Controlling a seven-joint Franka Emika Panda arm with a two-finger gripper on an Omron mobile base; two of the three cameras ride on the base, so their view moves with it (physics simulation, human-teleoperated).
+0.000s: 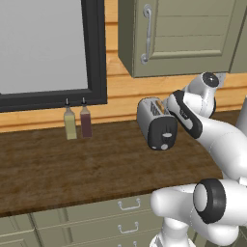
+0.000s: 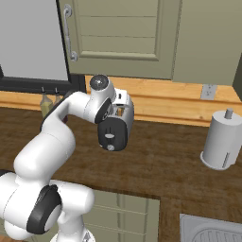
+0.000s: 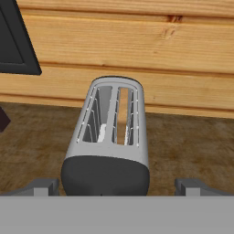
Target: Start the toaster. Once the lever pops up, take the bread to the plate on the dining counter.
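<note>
pincer (image 3: 117,186) released, jaws spread wide with one tip showing either side of the toaster's dark end, grasping nothing. it hangs just above and in front of the toaster (image 3: 109,137), looking down along the two top slots. bread (image 3: 121,122) stands upright in the right-hand slot, tan face showing; the left slot looks bare wire. toaster sits on the wood worktop (image 1: 72,164) toward the back edge, near the plank wall, black end panel facing the robot. lever (image 1: 165,146) is a small pale tab low on that panel, just above a round knob.

handling guess: lever is small and stiff, better pushed down with one fingertip than pinched; toaster is light enough to skid if shoved sideways. the slice is thin, light and crumbly, so take it by the top crust edge, jaws across its thickness.

two bottles (image 1: 78,122) at the back edge by the window, paper towel roll (image 2: 222,139) further along, sink corner (image 2: 212,231) at the front edge.
</note>
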